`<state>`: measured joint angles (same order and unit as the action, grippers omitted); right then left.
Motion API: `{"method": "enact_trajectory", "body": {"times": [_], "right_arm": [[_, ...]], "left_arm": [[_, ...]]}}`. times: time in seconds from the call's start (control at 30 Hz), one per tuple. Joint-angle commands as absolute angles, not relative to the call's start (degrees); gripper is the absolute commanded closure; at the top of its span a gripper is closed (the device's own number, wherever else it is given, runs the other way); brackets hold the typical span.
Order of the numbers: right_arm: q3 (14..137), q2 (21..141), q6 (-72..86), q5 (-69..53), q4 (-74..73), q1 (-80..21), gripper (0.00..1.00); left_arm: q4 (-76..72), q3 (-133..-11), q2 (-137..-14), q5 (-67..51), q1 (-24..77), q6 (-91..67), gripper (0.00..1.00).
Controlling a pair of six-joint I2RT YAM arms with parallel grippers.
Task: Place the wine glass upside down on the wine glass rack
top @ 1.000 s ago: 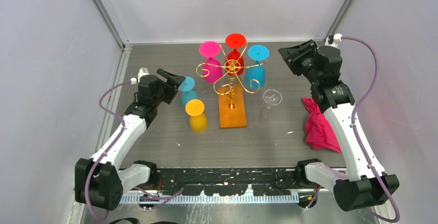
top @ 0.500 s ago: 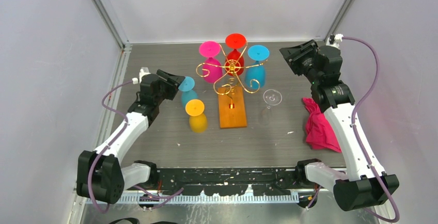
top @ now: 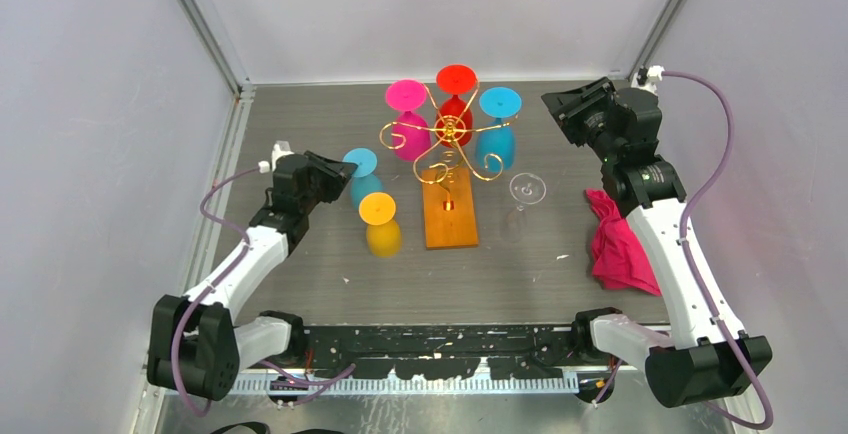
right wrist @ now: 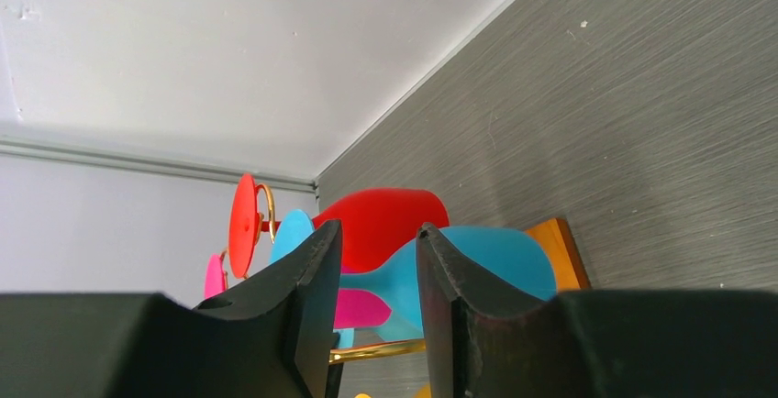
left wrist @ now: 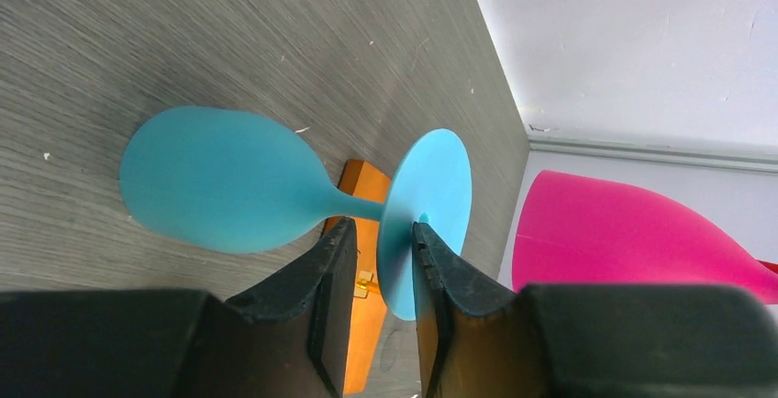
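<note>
A blue wine glass [top: 362, 184] stands upside down on the table left of the rack, foot up; in the left wrist view its bowl [left wrist: 220, 182] and foot disc [left wrist: 427, 219] show. My left gripper [top: 335, 169] [left wrist: 381, 242] is closing and straddles the rim of that foot, one finger by the stem, the other against the foot's top face. The gold wire rack [top: 450, 144] on its orange wooden base [top: 449, 216] holds a pink [top: 408, 119], a red [top: 455, 104] and a blue glass [top: 498, 129] upside down. My right gripper [top: 570, 109] [right wrist: 378, 242] is open and empty, raised at back right.
A yellow glass [top: 381, 224] stands upside down beside the base's left edge. A clear glass [top: 525, 194] stands to the rack's right. A pink cloth [top: 620, 244] lies under the right arm. Walls enclose the table on three sides.
My left arm has lowered and drawn slightly nearer, bringing its closing fingers around the blue glass's foot. The right arm has hardly moved.
</note>
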<state>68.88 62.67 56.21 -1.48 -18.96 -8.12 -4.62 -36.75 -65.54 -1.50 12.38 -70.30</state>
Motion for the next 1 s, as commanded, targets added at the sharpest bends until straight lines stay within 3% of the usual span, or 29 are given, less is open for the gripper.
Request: {"method": "enact_trajectory", "body": {"times": [0.0, 0.33, 0.57, 0.97], "right_arm": [[70.7, 62.1, 55.5, -0.3, -18.5, -8.0, 0.59], [71.8, 62.0, 55.1, 2.0, -20.0, -7.9, 0.60], [72.3, 61.7, 54.7, 2.4, -21.2, -7.9, 0.61], [72.2, 60.9, 54.3, 2.3, -21.9, -7.9, 0.61]], "left_arm": [[-7.6, -35.7, -63.4, -0.5, 12.7, -70.3, 0.71], [-10.7, -34.9, -62.6, 3.7, 12.9, -70.8, 0.80], [-15.4, -34.0, -63.0, 4.7, 13.4, -71.4, 0.99], [-15.2, -36.2, -61.0, 4.6, 13.4, -70.1, 0.99]]}}
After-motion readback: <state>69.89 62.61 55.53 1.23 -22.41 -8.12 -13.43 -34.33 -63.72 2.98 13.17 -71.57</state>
